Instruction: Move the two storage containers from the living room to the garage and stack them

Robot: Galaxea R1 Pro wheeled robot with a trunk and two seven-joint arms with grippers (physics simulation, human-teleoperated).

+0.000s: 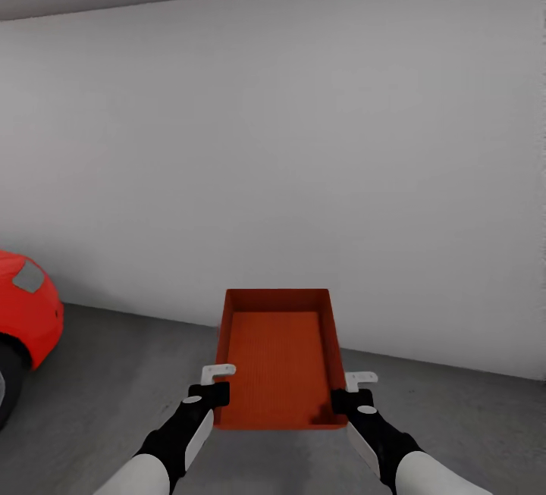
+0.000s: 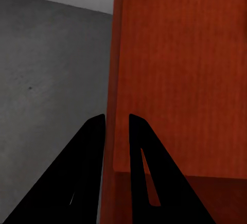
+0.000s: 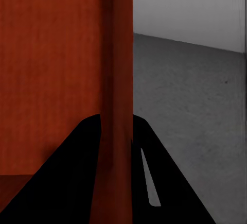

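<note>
Above the dark grey mottled concrete floor (image 1: 114,374) of the garage, one red-orange rectangular open storage container (image 1: 279,362) is held out in front of the robot, level and clear of the ground. Its far end points toward the plain white-grey wall (image 1: 303,139). The left gripper (image 1: 218,381) clamps the container's left side wall near the close corner; in the left wrist view the two black fingers (image 2: 90,147) stand on either side of that thin wall, pressed to it. The right gripper (image 1: 350,390) grasps the right side wall the same way, its fingers (image 3: 87,147) straddling the wall in the right wrist view. At the far left, the rounded front of a glossy red car (image 1: 26,313) stands on the floor, well apart from the container.
</note>
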